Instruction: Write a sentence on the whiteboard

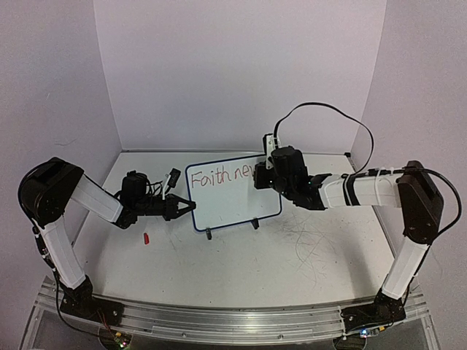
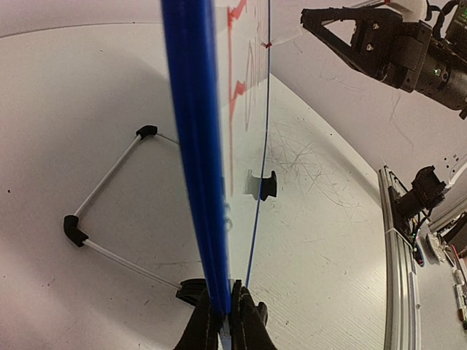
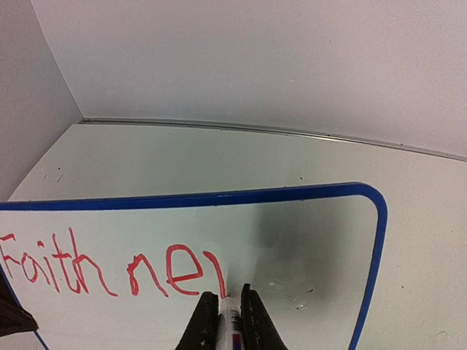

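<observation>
The whiteboard (image 1: 235,204) stands upright on two black feet mid-table, blue-framed. The sentence (image 1: 220,176) in red reads "Faith ne" plus a fresh downstroke, seen closer in the right wrist view (image 3: 109,268). My left gripper (image 1: 190,206) is shut on the board's left edge; in its own view the fingers (image 2: 226,310) pinch the blue frame (image 2: 191,146). My right gripper (image 1: 264,175) is shut on a white marker (image 3: 230,319), its tip touching the board face (image 3: 306,240) at the foot of the last red stroke. The right gripper's fingertips (image 3: 228,300) sit just off the surface.
A small red cap (image 1: 146,238) lies on the table left of the board. A wire stand (image 2: 109,191) props the board from behind, and two feet show in front. Old scribble marks (image 1: 306,240) cover the table. Walls enclose three sides; a metal rail (image 1: 233,321) runs along the near edge.
</observation>
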Motion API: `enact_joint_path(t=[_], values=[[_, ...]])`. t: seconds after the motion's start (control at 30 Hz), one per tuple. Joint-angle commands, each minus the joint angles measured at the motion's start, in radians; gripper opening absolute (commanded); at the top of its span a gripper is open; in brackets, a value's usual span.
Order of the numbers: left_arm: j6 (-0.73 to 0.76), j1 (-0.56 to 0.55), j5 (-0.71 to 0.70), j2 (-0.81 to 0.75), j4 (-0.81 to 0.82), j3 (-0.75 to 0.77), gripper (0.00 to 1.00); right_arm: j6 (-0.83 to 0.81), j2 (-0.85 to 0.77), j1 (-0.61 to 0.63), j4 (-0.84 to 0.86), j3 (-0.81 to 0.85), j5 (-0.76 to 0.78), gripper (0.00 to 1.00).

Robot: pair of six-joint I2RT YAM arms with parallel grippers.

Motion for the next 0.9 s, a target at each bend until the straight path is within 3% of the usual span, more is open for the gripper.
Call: enact_joint_path(t=[0.0, 0.47, 0.87], values=[[0.060, 0.004, -0.078, -0.016, -0.030, 0.010, 0.00, -0.024, 0.012, -0.008, 0.022, 0.067, 0.064, 0.00], [0.063, 0.004, -0.081, -0.017, -0.031, 0.010, 0.00, -0.041, 0.011, -0.011, 0.018, 0.107, 0.077, 0.00], [0.069, 0.004, -0.096, -0.020, -0.036, 0.009, 0.00, -0.012, -0.099, -0.016, 0.038, -0.043, -0.024, 0.00]])
